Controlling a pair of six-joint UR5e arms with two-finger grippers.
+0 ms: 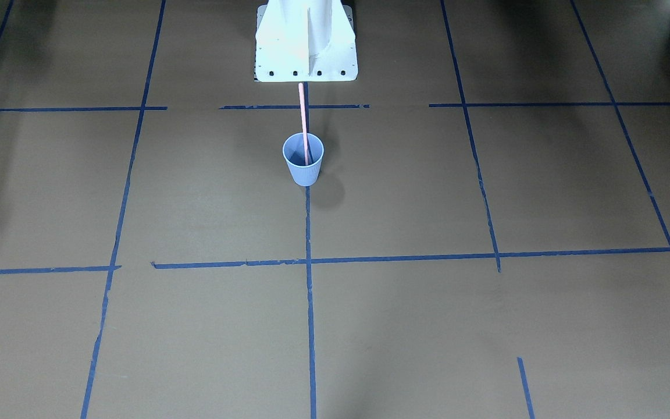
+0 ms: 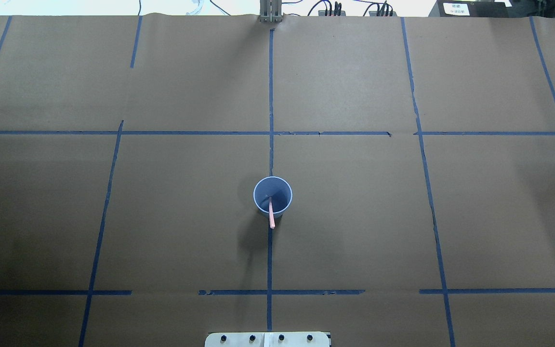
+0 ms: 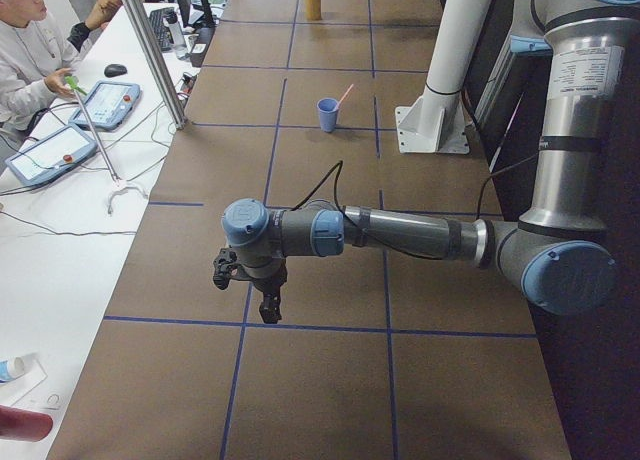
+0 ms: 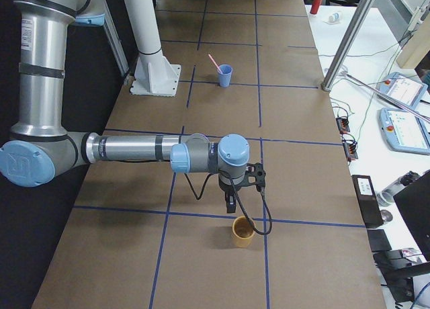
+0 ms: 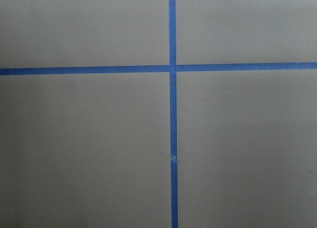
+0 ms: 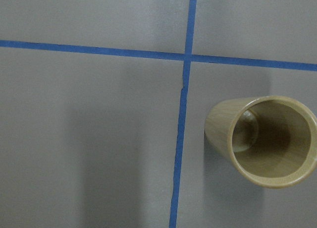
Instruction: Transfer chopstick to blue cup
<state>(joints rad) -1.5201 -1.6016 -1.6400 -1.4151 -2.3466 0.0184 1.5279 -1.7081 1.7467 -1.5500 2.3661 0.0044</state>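
Observation:
The pale blue ribbed cup stands upright at the middle of the table, close to the robot's base; it also shows in the overhead view. The pink chopstick stands in it and leans over the rim toward the base. My left gripper hangs over bare table far from the cup, and shows only in the exterior left view, so I cannot tell if it is open. My right gripper hangs just above a tan cup, and I cannot tell its state either. No fingers show in the wrist views.
The tan cup stands upright and empty near a tape crossing. The white base pedestal is behind the blue cup. Operators and teach pendants are along the table's far side, with a metal post.

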